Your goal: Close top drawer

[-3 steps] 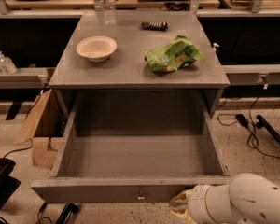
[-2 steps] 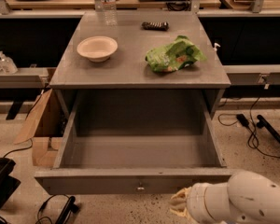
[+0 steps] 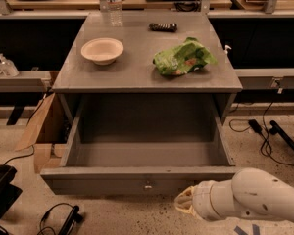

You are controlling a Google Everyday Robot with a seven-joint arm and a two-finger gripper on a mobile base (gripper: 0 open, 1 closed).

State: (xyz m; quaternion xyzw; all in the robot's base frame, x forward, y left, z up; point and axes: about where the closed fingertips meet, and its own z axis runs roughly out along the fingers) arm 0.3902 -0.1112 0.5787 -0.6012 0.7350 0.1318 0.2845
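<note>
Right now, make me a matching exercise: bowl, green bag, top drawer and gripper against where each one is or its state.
1. bowl
2. green bag
3. top drawer
4. gripper

A. pulled open
B. left on the cabinet top
C. low, just in front of the drawer
D. right on the cabinet top

Pairs: 1-B, 2-D, 3-A, 4-C.

The gray cabinet top (image 3: 137, 72) has four things on it: a cream bowl (image 3: 102, 50) on the left, a crumpled green bag (image 3: 183, 58) on the right, a small dark bar-shaped thing (image 3: 162, 27) near the back, and a clear water bottle (image 3: 114, 4) at the back left. Down on the speckled floor (image 3: 127, 214) there's a cardboard box (image 3: 36, 126) by the cabinet's left side and black cables (image 3: 255, 126) off to the right, with the gripper (image 3: 185, 203) low in front of the pulled-out top drawer (image 3: 112, 184).
</note>
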